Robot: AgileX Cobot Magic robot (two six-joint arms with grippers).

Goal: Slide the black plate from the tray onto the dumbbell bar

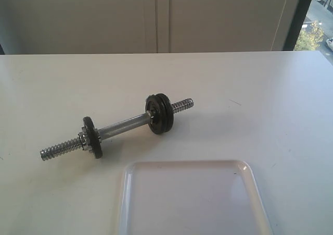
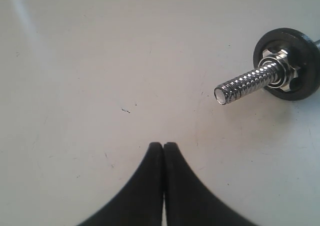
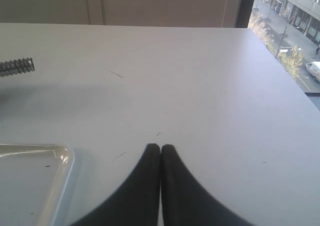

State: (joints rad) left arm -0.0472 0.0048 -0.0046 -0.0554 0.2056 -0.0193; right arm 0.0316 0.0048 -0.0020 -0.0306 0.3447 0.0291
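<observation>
Left claw (image 2: 163, 148) and right claw (image 3: 160, 150) both clenched on nothing. Flat matte-black metal disc (image 1: 164, 110) already upright on short chrome threaded steel rod (image 1: 122, 126), middle of tabletop (image 1: 270, 99), off glossy white rectangular tray (image 1: 127, 193) at near edge. Probably heavy, rigid, slick; best pinched across raised rim

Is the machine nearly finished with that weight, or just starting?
Looks finished. Done: the tray's visible part shows no disc, and black plates sit on the dumbbell bar. In hand: nothing; the left pincer and right pincer are shut, empty. Left: nothing visible.
</observation>
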